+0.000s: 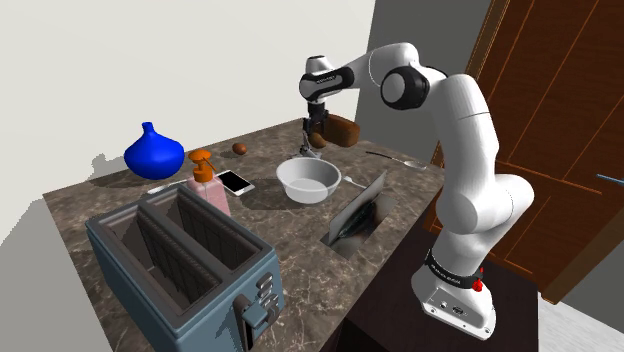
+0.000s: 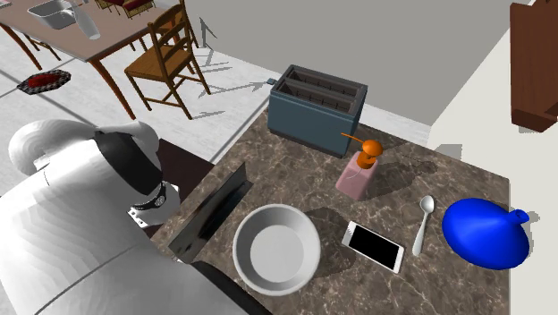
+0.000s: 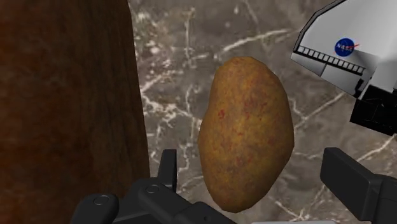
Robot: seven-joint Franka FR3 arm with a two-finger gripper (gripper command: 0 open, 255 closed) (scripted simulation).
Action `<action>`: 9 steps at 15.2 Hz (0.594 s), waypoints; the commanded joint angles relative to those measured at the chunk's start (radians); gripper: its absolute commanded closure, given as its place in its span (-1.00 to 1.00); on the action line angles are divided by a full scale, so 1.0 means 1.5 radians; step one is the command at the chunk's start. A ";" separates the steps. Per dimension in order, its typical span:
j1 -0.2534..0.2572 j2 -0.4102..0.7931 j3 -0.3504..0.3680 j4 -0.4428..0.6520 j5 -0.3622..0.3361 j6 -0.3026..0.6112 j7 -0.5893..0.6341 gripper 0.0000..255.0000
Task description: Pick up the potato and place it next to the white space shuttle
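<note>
Toaster (image 1: 185, 265) – blue-grey, two slots – stands nearest the shoulder camera, at the lower left of that view, on the dark marbled table (image 1: 310, 260).

Behind the toaster:
- a pink bottle with an orange top (image 1: 207, 180);
- a phone (image 1: 235, 182), lying flat just beside the bottle;
- a blue vase (image 1: 153, 153), towards the shoulder view's left;
- a white bowl (image 1: 308, 180), near the table's middle.

End effector (image 3: 253, 162): released. In the wrist view both black fingers (image 3: 347, 178) stand well apart, with a strip of marble visible between each one and the potato (image 3: 245, 130). The potato lies lengthwise between the fingers, and neither finger touches it.

Potato location: on the table, beyond the white bowl in the shoulder view, under the lowered end effector. A dark brown block (image 3: 63, 95) stands just beside it on one side. On the opposite side lies the white space shuttle (image 3: 347, 48) – NASA badge visible – near the potato but apart from it.
</note>
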 commanded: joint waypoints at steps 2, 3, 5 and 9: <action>0.005 -0.020 0.003 0.020 0.003 -0.040 -0.001 -1.00; 0.005 -0.020 0.003 0.020 0.003 -0.040 -0.001 -1.00; 0.005 -0.020 0.003 0.019 0.003 -0.040 -0.001 -1.00; 0.005 -0.020 0.003 0.020 0.003 -0.040 -0.001 -1.00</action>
